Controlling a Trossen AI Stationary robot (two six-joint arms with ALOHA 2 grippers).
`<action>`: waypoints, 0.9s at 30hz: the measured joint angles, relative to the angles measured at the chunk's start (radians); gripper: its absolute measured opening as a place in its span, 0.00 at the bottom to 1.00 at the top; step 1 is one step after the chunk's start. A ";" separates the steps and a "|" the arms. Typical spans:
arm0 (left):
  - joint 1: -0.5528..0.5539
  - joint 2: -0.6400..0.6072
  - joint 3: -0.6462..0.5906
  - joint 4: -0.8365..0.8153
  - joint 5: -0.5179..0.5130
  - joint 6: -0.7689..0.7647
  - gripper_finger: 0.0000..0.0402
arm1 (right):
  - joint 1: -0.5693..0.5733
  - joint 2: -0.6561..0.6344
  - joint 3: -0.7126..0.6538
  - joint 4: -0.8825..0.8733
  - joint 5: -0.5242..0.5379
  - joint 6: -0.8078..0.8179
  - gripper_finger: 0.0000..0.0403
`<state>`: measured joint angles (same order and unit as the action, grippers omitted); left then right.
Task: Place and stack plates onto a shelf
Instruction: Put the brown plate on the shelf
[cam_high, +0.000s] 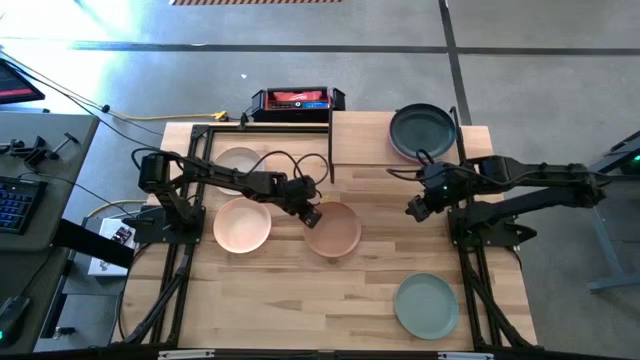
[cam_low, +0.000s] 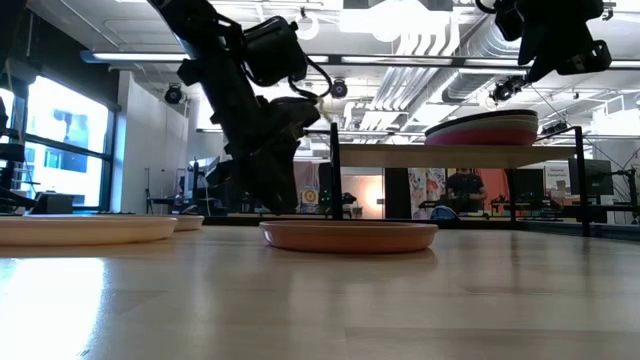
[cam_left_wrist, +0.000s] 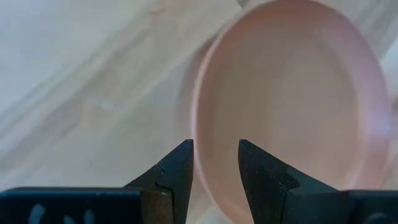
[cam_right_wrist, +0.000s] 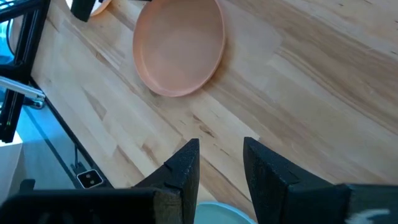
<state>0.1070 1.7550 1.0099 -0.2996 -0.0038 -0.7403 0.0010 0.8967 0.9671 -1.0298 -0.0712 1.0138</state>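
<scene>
At the far left of the high view, off the table (cam_high: 300, 300), a grey bench carries a keyboard (cam_high: 12, 205) and small tools. On the table's left part lie a cream plate (cam_high: 236, 160) in the upper area and a peach plate (cam_high: 241, 225) just below it, close together; whether their rims touch cannot be told. The left arm reaches rightward over the cream plate, partly covering it, with cables looped above.

The left gripper (cam_high: 314, 216) sits at the left rim of the tan plate (cam_high: 334, 229) near the picture's centre. In the left wrist view its fingers (cam_left_wrist: 176, 171) stand slightly apart with the plate's rim between them, not closed on it and holding nothing.

Above centre, a black and red box (cam_high: 297, 100) lies at the table's far edge. The shelf (cam_high: 395, 142) stands in the upper right of the table, its black post line running down beside the left gripper's arm. A dark slate plate (cam_high: 422, 128) tops the stack on it; the low view shows several plates piled there (cam_low: 482, 128).

Right of centre the right gripper (cam_high: 417, 208) hangs in the air below the shelf, fingers a little apart and empty. A pale green plate (cam_high: 426, 305) lies alone at the lower right, well apart from the rest.
</scene>
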 joint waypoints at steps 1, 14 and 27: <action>0.000 0.000 0.000 -0.005 -0.015 0.000 0.29 | 0.003 0.000 0.000 0.000 0.007 -0.001 0.26; 0.000 0.044 0.001 -0.016 0.023 0.000 0.29 | 0.042 0.000 0.000 0.002 0.037 0.006 0.26; -0.005 0.074 0.000 -0.010 0.023 -0.013 0.24 | 0.041 0.000 0.000 0.004 0.045 0.006 0.26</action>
<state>0.1017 1.8290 1.0103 -0.3099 0.0196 -0.7537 0.0425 0.8970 0.9672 -1.0260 -0.0261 1.0203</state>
